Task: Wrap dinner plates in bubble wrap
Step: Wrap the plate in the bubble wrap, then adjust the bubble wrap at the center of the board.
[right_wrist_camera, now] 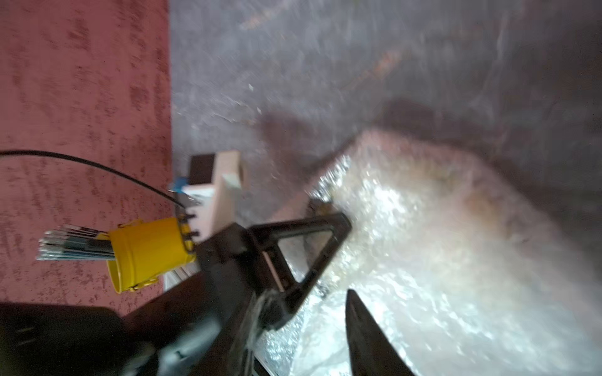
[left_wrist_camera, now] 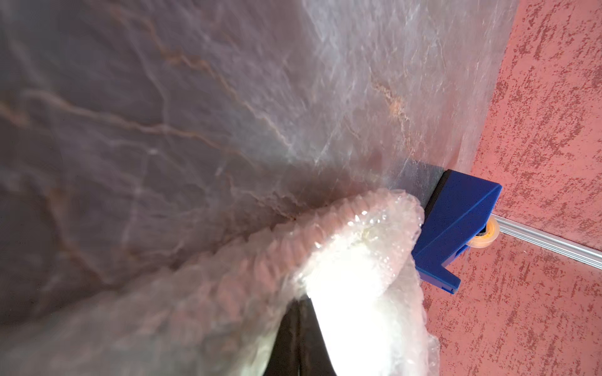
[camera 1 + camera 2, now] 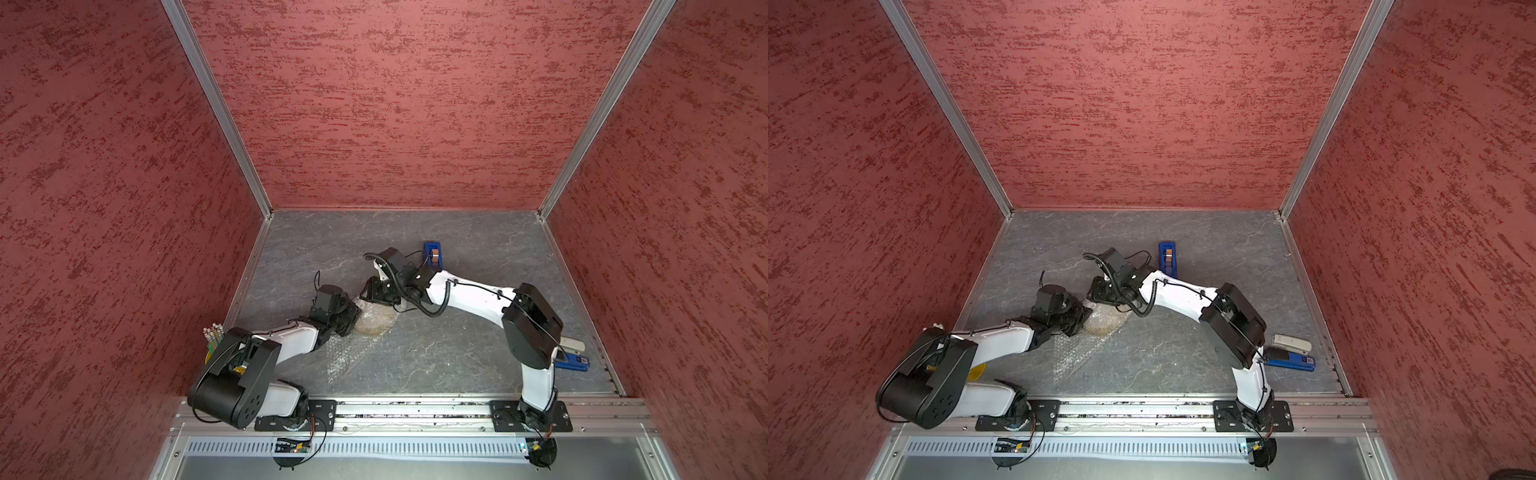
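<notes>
1. The small round yellow dinner plate (image 3: 376,324) lies on the grey veined desk (image 3: 457,361), veiled under crinkled clear bubble wrap (image 3: 349,357).
2. The left claw (image 2: 298,314) clamps a bunched wrap fold.
3. The right claw (image 3: 371,292): open, empty.

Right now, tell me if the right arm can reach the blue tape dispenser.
Probably yes: the tape dispenser stands free beside that arm's wrist, though the right hand is down at the bubble wrap.

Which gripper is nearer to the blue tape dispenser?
Right. The right gripper sits just left of the tape dispenser, slightly nearer the robot's base; the left gripper sits farther away in that direction.
</notes>
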{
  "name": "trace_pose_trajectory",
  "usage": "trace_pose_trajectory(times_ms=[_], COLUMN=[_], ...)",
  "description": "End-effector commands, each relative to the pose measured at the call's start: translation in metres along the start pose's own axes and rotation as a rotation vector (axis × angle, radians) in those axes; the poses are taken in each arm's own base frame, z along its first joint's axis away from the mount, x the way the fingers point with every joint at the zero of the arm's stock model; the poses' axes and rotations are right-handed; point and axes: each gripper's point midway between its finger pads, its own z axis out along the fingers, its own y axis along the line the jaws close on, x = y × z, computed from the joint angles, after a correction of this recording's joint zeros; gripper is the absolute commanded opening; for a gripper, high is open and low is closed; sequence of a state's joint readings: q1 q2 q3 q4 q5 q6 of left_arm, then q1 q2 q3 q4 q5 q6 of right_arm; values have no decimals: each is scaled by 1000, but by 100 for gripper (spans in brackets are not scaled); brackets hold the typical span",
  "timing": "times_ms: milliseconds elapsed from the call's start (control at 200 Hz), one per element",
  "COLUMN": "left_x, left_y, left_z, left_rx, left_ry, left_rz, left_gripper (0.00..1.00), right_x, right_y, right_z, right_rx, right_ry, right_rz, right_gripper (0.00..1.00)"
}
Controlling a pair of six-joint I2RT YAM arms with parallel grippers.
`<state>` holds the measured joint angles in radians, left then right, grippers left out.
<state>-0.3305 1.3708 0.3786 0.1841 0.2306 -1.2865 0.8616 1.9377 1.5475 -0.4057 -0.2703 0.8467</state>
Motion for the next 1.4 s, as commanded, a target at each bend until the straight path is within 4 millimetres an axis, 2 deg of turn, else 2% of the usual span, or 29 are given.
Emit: trace_pose_trajectory(times_ms=[0, 90, 185, 346, 471, 601, 696, 777, 932, 1057, 1202, 1398], left_x=[2, 3, 3, 4, 5, 6, 9, 12, 19, 30, 44, 36], left_y=[29, 26, 25, 21, 19, 17, 7, -9, -39, -48, -40, 0], left_z=[-2, -1, 0, 1, 2, 1, -2, -8, -22, -16, 6, 24], left_rx=[-100, -94, -89, -83, -85, -80, -58, -33, 7, 19, 8, -73], left_ry=[-11, -9, -9, -7, -5, -3, 6, 6, -6, 32, 110, 108], left_rz=[4, 8, 3, 14, 20, 21, 31, 49, 111, 136, 120, 32], left_gripper=[0, 0, 0, 0, 0, 0, 7, 13, 15, 15, 11, 4], right_x=[-12, -6, 11, 48, 76, 99, 113, 118, 117, 113, 106, 97], right_y=[-23, -43, -54, -55, -67, -76, -89, -100, -112, -115, -115, -99], right_z=[-7, 12, 28, 37, 38, 44, 54, 58, 60, 59, 58, 52], right_rx=[120, 178, 166, 140, 166, 163, 188, 219, 276, 288, 288, 217], right_ry=[6, 64, 115, 182, 226, 259, 296, 303, 290, 274, 249, 207], right_rz=[-51, -48, -24, -25, -16, 1, 11, 26, 32, 34, 35, 24], right_gripper=[40, 24, 20, 19, 19, 24, 25, 25, 21, 17, 13, 14])
